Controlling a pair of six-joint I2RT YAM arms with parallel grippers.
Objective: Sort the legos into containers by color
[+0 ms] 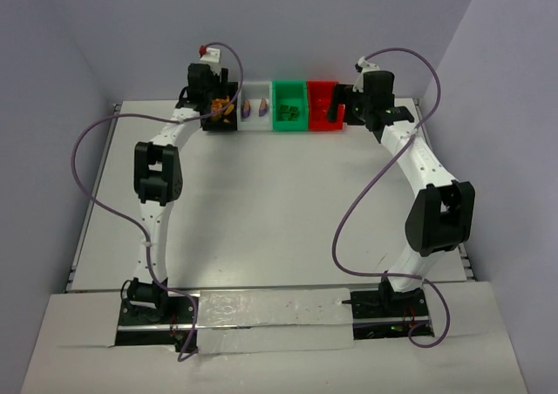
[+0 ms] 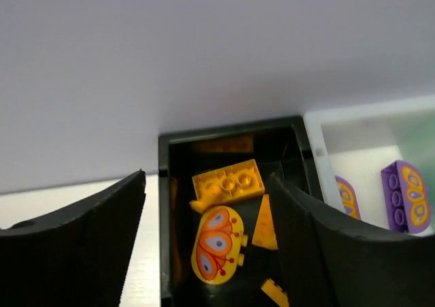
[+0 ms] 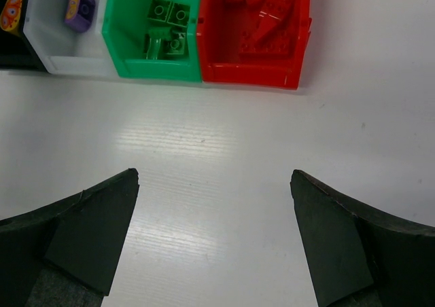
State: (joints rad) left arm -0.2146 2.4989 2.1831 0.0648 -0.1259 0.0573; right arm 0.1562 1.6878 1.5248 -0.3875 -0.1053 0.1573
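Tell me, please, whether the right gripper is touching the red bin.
Apart. The right wrist view shows a broad stretch of bare table between the near wall of the red bin and the open, empty right gripper.

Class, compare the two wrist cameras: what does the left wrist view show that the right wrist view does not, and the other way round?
Only the left wrist view: the studded orange-yellow plastic plate and orange wedge lying inside the black plastic bin, with the pale wall behind.
Only the right wrist view: the green plastic bin holding green bricks, the red plastic bin holding red bricks, and the white table before them.
Both: the white plastic bin holding a purple brick, and the black bin, though the right wrist view catches only its corner.
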